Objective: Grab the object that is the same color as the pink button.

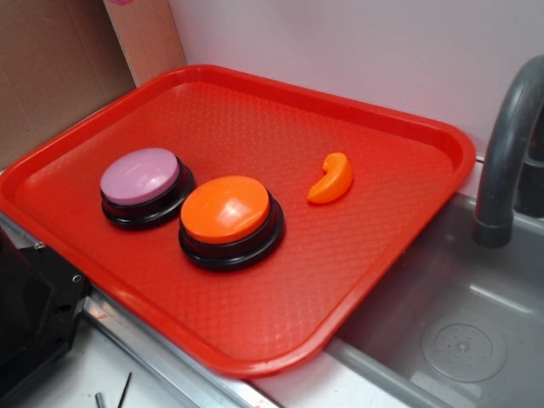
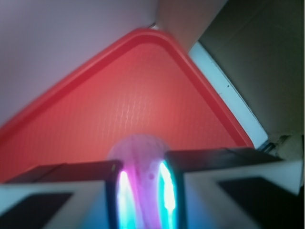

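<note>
Gripper (image 2: pixel 143 191) closed on small pink ball (image 2: pixel 140 152), above red tray (image 2: pixel 119 95); pink button (image 1: pixel 140 176) touches orange button (image 1: pixel 225 209); orange crescent (image 1: pixel 331 178) apart.

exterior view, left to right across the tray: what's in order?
pink button → orange button → orange crescent piece, all on the red tray; past the tray's right edge, the grey faucet over the sink.
</note>
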Robot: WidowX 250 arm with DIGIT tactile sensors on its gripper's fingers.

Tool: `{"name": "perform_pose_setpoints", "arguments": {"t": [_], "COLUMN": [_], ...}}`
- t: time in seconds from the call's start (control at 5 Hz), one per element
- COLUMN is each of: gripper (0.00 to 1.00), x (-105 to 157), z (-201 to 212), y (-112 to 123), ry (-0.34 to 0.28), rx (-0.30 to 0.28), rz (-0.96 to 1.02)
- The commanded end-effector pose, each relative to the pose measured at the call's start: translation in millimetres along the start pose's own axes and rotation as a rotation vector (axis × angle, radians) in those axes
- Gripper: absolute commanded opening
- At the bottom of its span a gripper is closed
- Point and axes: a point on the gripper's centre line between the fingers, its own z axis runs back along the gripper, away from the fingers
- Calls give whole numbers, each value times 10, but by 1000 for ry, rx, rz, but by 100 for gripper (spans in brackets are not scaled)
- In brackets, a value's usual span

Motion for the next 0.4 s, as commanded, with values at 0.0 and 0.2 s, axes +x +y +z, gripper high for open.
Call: {"name": "perform_pose_setpoints", "arguments": {"t": [0.0, 0.2], "gripper": [0, 0], "x": [-146, -104], "z": [231, 240], "y": [20, 42], "ry": [-47, -41], "rx": [-39, -13], "rz": [-120, -107]}}
